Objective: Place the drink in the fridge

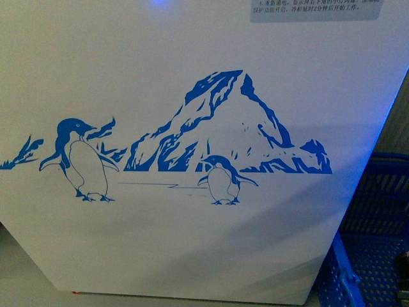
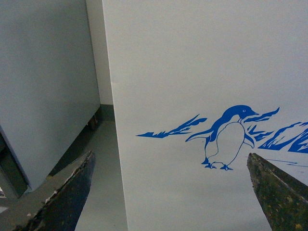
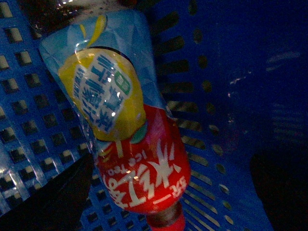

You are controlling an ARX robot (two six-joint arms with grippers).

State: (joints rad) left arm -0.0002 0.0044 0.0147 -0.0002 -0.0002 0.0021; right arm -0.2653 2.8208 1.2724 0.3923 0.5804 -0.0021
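My left hand (image 2: 169,158) hangs low, facing the white front of the fridge (image 2: 202,72). Its two worn dark fingers (image 2: 72,192) are spread wide with nothing between them, so it is open and empty. My right hand (image 3: 171,163) is down inside the blue plastic basket (image 3: 29,96), looking at the drink (image 3: 139,159). I can only make out its fingers as two dim dark shapes at the picture's lower corners. They stand wide apart on either side of the bottle, so I read that hand as open, though I cannot tell whether the nearer finger touches the bottle. There is one drink, a bottle lying on the basket's perforated floor against its wall. It has a red label with white lettering, a yellow lemon picture on pale blue, and a red cap (image 3: 168,222) that the frame edge cuts off. From the front camera only a dark bit of my right hand shows, at the right edge. I count one fridge (image 1: 192,64) filling the view, with two blue penguins (image 1: 80,160) and one mountain (image 1: 236,121) printed on it. I also count one sticker (image 1: 313,9) at the top, too small to read, and one basket (image 1: 377,217) just beside the fridge's right corner, only partly in frame. The fridge's lid is out of view. In the left wrist view one penguin shows, with a grey cabinet (image 2: 43,86) and a strip of floor (image 2: 103,192) beside the fridge.
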